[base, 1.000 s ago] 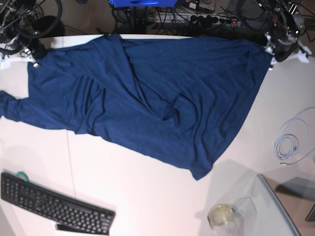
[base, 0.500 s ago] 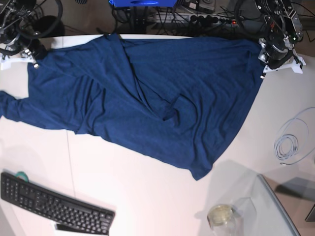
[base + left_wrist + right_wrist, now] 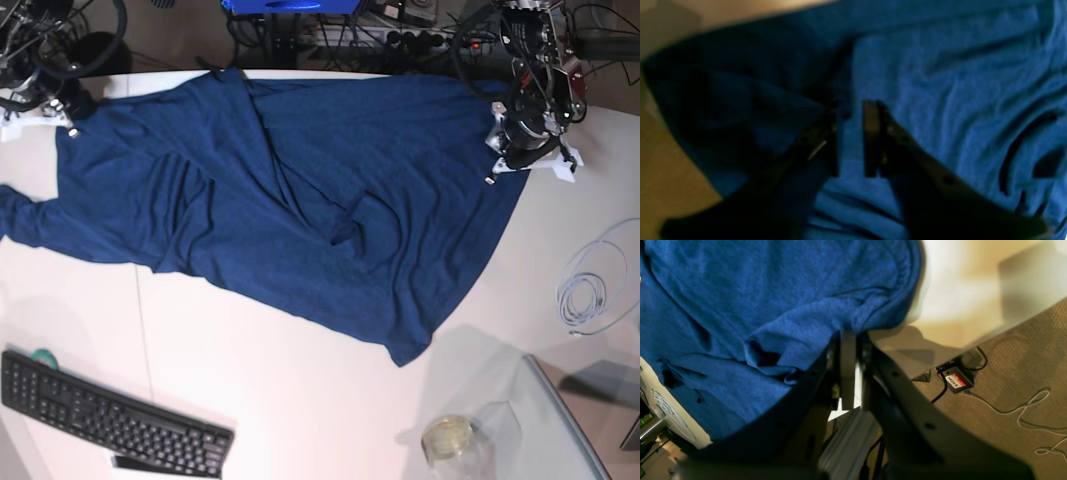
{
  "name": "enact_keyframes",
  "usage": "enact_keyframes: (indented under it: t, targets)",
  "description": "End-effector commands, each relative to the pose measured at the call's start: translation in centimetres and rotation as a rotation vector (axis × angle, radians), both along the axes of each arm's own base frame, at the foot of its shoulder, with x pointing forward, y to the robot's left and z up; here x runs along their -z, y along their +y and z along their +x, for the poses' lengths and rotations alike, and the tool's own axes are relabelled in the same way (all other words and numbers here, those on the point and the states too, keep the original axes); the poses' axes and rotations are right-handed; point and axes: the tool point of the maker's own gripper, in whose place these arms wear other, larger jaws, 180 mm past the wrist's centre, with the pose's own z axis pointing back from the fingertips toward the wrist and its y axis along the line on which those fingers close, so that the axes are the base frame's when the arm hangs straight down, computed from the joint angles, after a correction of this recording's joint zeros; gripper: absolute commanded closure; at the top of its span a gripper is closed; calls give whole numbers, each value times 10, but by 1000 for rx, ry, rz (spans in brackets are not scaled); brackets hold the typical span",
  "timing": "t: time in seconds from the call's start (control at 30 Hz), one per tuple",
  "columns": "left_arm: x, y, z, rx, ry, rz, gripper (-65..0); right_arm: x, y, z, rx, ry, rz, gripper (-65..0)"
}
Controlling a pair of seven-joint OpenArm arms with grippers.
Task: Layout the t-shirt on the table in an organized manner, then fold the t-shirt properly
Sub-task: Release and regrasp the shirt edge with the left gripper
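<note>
The navy t-shirt (image 3: 290, 200) lies spread and wrinkled across the far half of the white surface (image 3: 300, 400), one corner running toward the near edge and a sleeve trailing off at the base view's left side. The left tool (image 3: 851, 138) hovers over the shirt's edge on the base view's right; in its wrist view its two jaws stand slightly apart with only blue cloth seen through the narrow gap, nothing pinched between them. The right tool (image 3: 850, 370) sits at the shirt's far corner on the base view's left, its jaws pressed together; a bunched fold of the fabric meets their tips, though whether cloth is actually caught between them I cannot tell. A black keyboard (image 3: 110, 415) lies at the near left, a coiled pale cable (image 3: 590, 290) at the right, and a small round glass jar (image 3: 448, 437) beside a glass panel (image 3: 570, 430) near the bottom.
</note>
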Motion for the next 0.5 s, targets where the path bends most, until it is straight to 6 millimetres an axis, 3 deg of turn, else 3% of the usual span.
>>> enact_keyframes:
  t: [0.0,0.1,0.17,0.37,0.47]
  targets:
    - [-8,6,5,-8,-20,20,-197,-5,-7,4,-1,-20,-18,0]
    - [-9,3,5,1,-19,20,-332,-5,-7,4,-1,-20,-18,0]
    - [-6,4,0,-2,-9,19,-365,-5,-7,4,-1,-20,-18,0]
    - [-3,4,-3,-4,2,17,-359,-5,-7,4,-1,-20,-18,0]
    - [-3,6,-4,-12,3,18,-248,-5,-7,4,-1,-20,-18,0]
